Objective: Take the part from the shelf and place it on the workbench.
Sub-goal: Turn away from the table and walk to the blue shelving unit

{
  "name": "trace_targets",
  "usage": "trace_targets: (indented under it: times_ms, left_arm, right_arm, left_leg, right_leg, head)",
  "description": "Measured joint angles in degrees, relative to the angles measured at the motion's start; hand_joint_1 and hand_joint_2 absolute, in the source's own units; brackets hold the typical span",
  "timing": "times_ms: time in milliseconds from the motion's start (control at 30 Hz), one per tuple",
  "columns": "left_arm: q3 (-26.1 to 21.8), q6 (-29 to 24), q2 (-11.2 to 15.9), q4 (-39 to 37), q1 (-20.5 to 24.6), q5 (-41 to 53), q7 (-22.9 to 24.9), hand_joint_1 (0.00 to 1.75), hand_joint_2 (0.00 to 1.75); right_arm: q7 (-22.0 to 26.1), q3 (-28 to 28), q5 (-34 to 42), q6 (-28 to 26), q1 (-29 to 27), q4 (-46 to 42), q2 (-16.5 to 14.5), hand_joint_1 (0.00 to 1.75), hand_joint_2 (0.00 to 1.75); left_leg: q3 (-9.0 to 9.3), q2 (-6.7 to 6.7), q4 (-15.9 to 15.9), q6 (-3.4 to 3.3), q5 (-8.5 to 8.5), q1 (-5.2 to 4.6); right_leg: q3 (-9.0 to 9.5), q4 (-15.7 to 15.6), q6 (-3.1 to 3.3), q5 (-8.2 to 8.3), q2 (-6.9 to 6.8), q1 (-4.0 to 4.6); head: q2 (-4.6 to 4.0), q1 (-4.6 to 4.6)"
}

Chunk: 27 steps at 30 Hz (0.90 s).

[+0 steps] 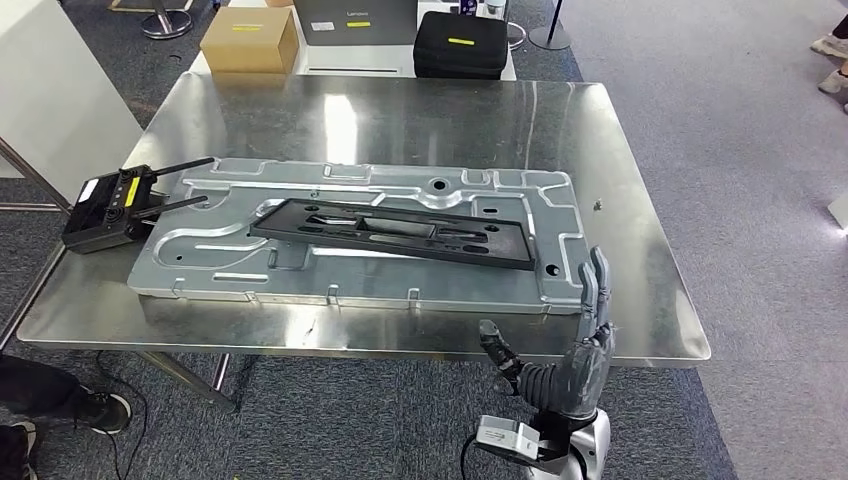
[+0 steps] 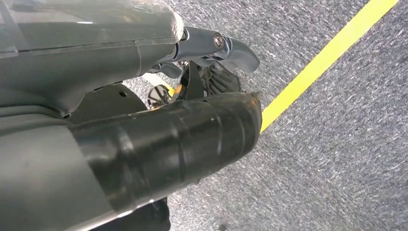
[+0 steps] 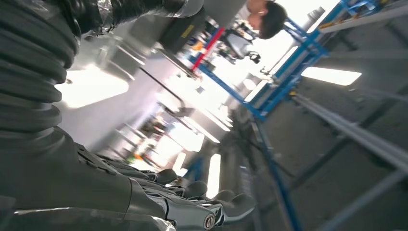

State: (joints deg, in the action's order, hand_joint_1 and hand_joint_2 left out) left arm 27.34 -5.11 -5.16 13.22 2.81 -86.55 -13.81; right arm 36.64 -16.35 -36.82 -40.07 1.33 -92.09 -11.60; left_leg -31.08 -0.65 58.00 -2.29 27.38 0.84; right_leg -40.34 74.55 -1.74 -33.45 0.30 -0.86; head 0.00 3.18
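I see the long black part (image 1: 392, 231) lying flat on the silver plate (image 1: 200, 270) mid-workbench (image 1: 640, 200), stiff and light I think, best held by its long edges, while my right hand (image 1: 570, 360) is empty with fingers spread, and my left I cannot tell.

Little can be read here. In the head view, a dark grey box (image 1: 355, 22) on the far side of the table (image 1: 640, 230) carries small pale lettering that looks like "Lenovo", with a yellow label under it whose print is too small to make out. Yellow labels also sit on the cardboard box (image 1: 250, 40) at far left, on the black case (image 1: 461, 44) at far right, and on the black remote control (image 1: 108, 208) at the table's left edge; none of their text can be read.
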Motion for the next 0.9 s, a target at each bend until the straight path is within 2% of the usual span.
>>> trace_targets:
  times_ms: [33,100,133,167,267,333,367,433,467,500,533,567,633,667,767,800,833,900]
  left_arm:
    - [-0.05,0.01,-0.01,0.00,0.00,0.00,0.00,0.00,0.00]
    - [-0.15,0.04,-0.09,0.00,0.07,0.00,0.00,0.00,0.00]
    - [-0.22,0.06,-0.13,0.00,0.12,0.00,0.00,0.00,0.00]
    - [-0.30,0.09,-0.17,0.00,0.16,0.00,0.02,0.00,0.00]
    - [-0.46,0.14,-0.30,0.00,0.20,0.00,0.08,0.00,0.00]
    - [-0.50,0.13,-0.33,0.00,0.24,0.00,0.09,0.00,0.00]
    - [-0.51,0.11,-0.32,0.00,0.24,0.00,0.09,0.00,0.00]
    - [-0.53,0.08,-0.32,0.00,0.16,0.00,0.09,0.00,0.00]
    - [-0.54,0.05,-0.31,0.00,0.08,0.00,0.09,0.00,0.00]
    - [-0.54,0.01,-0.31,0.00,0.01,0.00,0.10,0.00,0.00]
    - [-0.54,-0.08,-0.30,0.00,-0.03,0.00,0.13,0.00,0.00]
    - [-0.54,-0.19,-0.28,0.00,-0.04,0.00,0.15,0.00,0.00]
    - [-0.54,-0.43,-0.25,0.00,0.05,0.00,0.22,0.00,0.00]
    - [-0.55,-0.51,-0.24,0.00,0.09,0.00,0.25,0.00,0.00]
    - [-0.56,-0.69,-0.21,0.00,0.06,-0.02,0.28,0.00,0.00]
    - [-0.57,-0.74,-0.18,0.00,0.06,-0.03,0.27,0.00,0.00]
    - [-0.58,-0.80,-0.14,0.00,0.07,-0.05,0.26,0.00,0.00]
    - [-0.58,-0.85,-0.09,0.00,0.07,-0.07,0.25,0.00,0.00]
  right_arm:
    - [0.01,0.23,0.27,0.00,-0.28,-0.14,0.02,0.00,1.75]
    - [0.04,0.58,0.74,0.01,-0.52,-0.51,0.05,0.00,1.75]
    - [0.08,0.74,1.11,0.01,-0.60,-0.71,0.05,0.00,1.75]
    - [0.11,0.91,1.62,0.00,-0.73,-0.88,0.05,0.00,1.75]
    - [0.20,1.45,2.81,0.00,-1.28,-1.23,0.05,0.00,1.75]
    - [0.22,1.58,2.98,0.01,-1.43,-1.44,0.03,0.00,1.75]
    - [0.23,1.60,3.03,0.01,-1.49,-1.51,0.03,0.00,1.75]
    - [0.23,1.66,3.10,0.01,-1.68,-1.54,0.03,0.00,1.75]
    - [0.23,1.71,3.11,0.01,-1.81,-1.54,0.04,0.00,1.75]
    - [0.23,1.78,3.13,0.01,-1.91,-1.54,0.04,0.00,1.75]
    - [0.23,1.87,3.13,0.01,-1.97,-1.54,0.03,0.00,1.75]
    - [0.23,2.00,3.18,0.01,-2.01,-1.54,0.03,0.00,1.75]
    - [0.26,2.29,3.38,0.01,-2.05,-1.54,0.02,0.00,1.75]
    - [0.31,2.45,3.50,0.01,-2.08,-1.54,-0.01,0.00,1.75]
    - [0.43,3.13,3.85,0.01,-2.48,-1.63,-0.17,0.00,1.75]
    - [0.44,3.45,3.99,0.01,-2.70,-1.75,-0.21,0.00,1.75]
    - [0.45,3.76,4.11,0.01,-2.88,-1.87,-0.25,0.00,1.75]
    - [0.45,4.30,4.26,0.01,-3.18,-2.03,-0.27,0.00,1.75]
  left_leg:
    - [-0.05,0.02,0.12,0.01,0.00,-0.05]
    - [-0.09,0.04,0.29,0.14,0.03,-0.21]
    - [-0.16,0.05,0.36,0.34,0.02,-0.32]
    - [-0.25,0.05,0.41,0.57,-0.03,-0.38]
    - [-0.36,0.07,0.32,1.57,-0.16,-0.40]
    - [-1.15,0.20,2.21,2.19,1.53,-0.37]
    - [-2.30,0.26,4.90,2.46,3.37,-0.26]
    - [-5.43,0.29,12.35,2.92,7.19,-0.12]
    - [-6.52,0.28,15.13,3.12,8.11,-0.05]
    - [-6.67,0.28,15.88,3.25,7.88,0.03]
    - [-5.66,0.27,14.27,3.35,6.58,0.14]
    - [-3.68,0.25,10.69,3.41,4.63,0.29]
    - [0.00,0.29,3.32,3.19,2.13,0.34]
    - [0.86,0.35,1.29,2.90,1.67,0.26]
    - [0.79,0.48,0.44,1.66,1.16,0.02]
    - [0.78,0.43,0.23,1.17,0.84,0.04]
    - [0.71,0.35,0.02,0.66,0.50,0.08]
    - [0.26,0.18,-0.13,-0.02,-0.01,0.09]
  right_leg:
    - [1.48,-2.32,0.16,1.46,0.00,0.02]
    - [5.83,-10.07,0.80,4.57,0.02,0.22]
    - [7.35,-13.12,1.12,5.42,0.04,0.38]
    - [8.12,-14.86,1.38,5.71,0.05,0.55]
    - [8.18,-15.86,1.97,6.07,0.01,0.55]
    - [8.19,-16.52,2.63,6.65,-0.10,0.16]
    - [8.09,-16.69,2.88,6.87,-0.19,0.05]
    - [7.65,-16.64,3.10,7.10,-0.28,0.08]
    - [7.43,-16.53,3.10,7.18,-0.31,0.08]
    - [7.23,-16.37,3.07,7.25,-0.31,0.06]
    - [7.06,-16.16,3.01,7.28,-0.30,0.01]
    - [6.92,-15.89,2.89,7.26,-0.29,-0.05]
    - [6.61,-15.31,2.35,7.20,-0.24,0.03]
    - [6.45,-15.12,1.98,7.24,-0.22,0.11]
    - [6.25,-15.20,0.84,7.64,-0.20,0.11]
    - [6.11,-14.86,0.52,7.26,-0.22,-0.02]
    - [5.61,-13.67,0.25,6.17,-0.23,-0.14]
    - [3.28,-7.87,-0.18,2.08,-0.27,-0.25]
  head:
    - [0.00,0.00]
    - [0.00,-0.01]
    - [0.00,-0.01]
    - [0.00,-0.02]
    - [0.00,-0.02]
    - [0.00,-0.05]
    - [0.00,-0.08]
    - [0.00,-0.11]
    - [0.00,-0.11]
    - [0.00,-0.11]
    - [0.00,-0.11]
    - [0.00,-0.11]
    - [0.00,-0.09]
    - [0.00,-0.08]
    - [0.00,-0.04]
    - [0.00,-0.03]
    - [0.00,-0.04]
    - [0.00,-0.02]
